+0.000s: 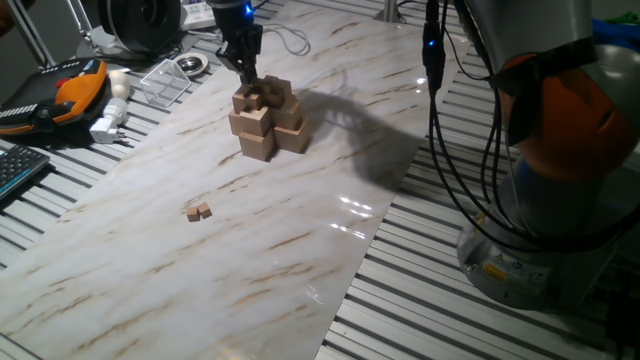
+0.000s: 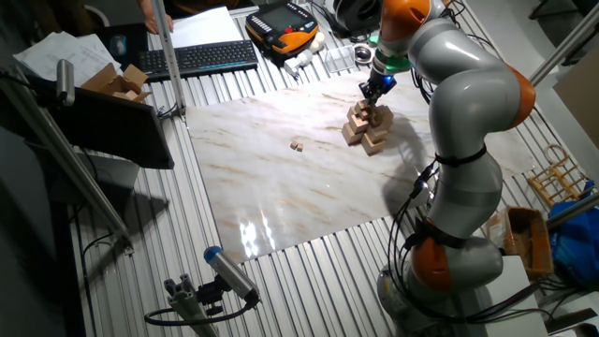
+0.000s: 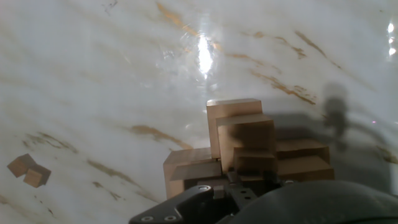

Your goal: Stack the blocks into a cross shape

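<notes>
The cross shape (image 1: 266,122) is a tiered pile of light-tan wooden cubes at the far middle of the marble board; it also shows in the other fixed view (image 2: 367,127) and the hand view (image 3: 244,142). My gripper (image 1: 247,84) (image 2: 369,98) sits right at the pile's top, fingers pointing down and close together. The hand view hides the fingertips, so I cannot tell whether they hold anything. Two tiny blocks (image 1: 198,211) (image 2: 296,146) (image 3: 28,170) lie side by side on the board, well apart from the pile.
An orange teach pendant (image 1: 74,86), a keyboard (image 1: 16,168), a clear plastic box (image 1: 164,80) and a tape roll (image 1: 192,65) lie on the slatted table left of the marble board (image 1: 300,260). Cables (image 1: 460,150) hang by the robot base (image 1: 560,210) at right.
</notes>
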Available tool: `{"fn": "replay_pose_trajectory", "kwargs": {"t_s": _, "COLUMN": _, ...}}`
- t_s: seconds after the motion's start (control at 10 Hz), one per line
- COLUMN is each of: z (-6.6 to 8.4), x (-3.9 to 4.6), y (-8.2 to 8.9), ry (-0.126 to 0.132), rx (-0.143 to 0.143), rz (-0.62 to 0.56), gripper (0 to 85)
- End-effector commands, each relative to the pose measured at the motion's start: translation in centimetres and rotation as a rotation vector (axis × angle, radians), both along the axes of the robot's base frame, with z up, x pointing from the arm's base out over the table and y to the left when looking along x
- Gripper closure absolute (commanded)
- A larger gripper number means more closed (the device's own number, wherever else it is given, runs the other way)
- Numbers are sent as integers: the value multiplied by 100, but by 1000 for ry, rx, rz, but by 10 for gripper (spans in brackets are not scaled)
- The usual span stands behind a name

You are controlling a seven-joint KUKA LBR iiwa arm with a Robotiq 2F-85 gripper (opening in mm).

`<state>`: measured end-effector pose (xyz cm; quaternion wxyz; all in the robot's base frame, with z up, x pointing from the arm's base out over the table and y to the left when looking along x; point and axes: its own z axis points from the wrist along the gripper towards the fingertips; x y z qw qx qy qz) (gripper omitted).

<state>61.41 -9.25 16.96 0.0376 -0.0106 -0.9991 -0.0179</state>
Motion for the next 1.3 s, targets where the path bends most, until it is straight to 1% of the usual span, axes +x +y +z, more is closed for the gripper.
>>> {"fn": "replay_pose_trajectory", "kwargs": {"t_s": 0.0, "z": 1, "x": -6, "y": 4, "ry": 2, "rx": 0, "rz": 0, "gripper": 680}}
{"fn": "replay_pose_trajectory", "kwargs": {"t_s": 0.2, "z": 3, "x": -18, "y": 7, "ry": 2, "rx": -2, "rz": 0, "gripper": 680}}
{"fn": "replay_pose_trajectory", "kwargs": {"t_s": 0.7, "z": 5, "x": -16, "y": 6, "ry": -1, "rx": 1, "rz": 0, "gripper": 680}}
{"fn": "replay_pose_trajectory", "kwargs": {"t_s": 0.8, "z": 4, "x": -16, "y": 7, "ry": 0, "rx": 1, "rz": 0, "gripper": 510}}
{"fn": "replay_pose_trajectory", "kwargs": {"t_s": 1.2, "z": 19, "x": -10, "y": 15, "ry": -3, "rx": -5, "rz": 2, "gripper": 510}}
